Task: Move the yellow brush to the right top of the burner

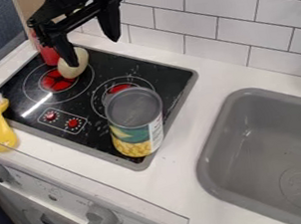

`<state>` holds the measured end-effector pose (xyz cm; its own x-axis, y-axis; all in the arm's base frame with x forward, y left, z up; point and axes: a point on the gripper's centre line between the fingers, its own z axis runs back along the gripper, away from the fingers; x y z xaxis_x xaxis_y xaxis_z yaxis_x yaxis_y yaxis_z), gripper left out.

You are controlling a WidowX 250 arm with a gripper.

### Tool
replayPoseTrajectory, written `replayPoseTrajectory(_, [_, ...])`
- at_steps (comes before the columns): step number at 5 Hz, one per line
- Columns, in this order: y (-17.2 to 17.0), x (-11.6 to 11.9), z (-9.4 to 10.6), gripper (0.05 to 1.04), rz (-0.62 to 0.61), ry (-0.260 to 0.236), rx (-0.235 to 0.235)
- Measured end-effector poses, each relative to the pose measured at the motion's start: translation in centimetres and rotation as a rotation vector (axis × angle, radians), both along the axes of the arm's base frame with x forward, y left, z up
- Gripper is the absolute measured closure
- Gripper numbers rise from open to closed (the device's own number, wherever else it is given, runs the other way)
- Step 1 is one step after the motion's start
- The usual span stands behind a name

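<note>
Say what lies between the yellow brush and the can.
In the camera view, a strip of white counter and part of the black stovetop with two red dials lie between brush and can.

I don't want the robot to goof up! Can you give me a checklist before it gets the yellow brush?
1. Gripper open: ok, its fingers are apart.
2. Gripper over the brush: not ok, it's above the stove.
3. Brush on the counter: ok, left of the stove.
4. Nothing standing on the stove: not ok, the can is.
5. Gripper not touching the white ball: cannot tell.
</note>
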<state>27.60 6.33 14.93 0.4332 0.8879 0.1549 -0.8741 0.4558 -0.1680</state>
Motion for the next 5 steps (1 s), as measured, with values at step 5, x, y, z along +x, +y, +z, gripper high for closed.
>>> replayPoseTrajectory(5, [9.4,-4.5,-2.8,0.083,-0.048,0.061,0.150])
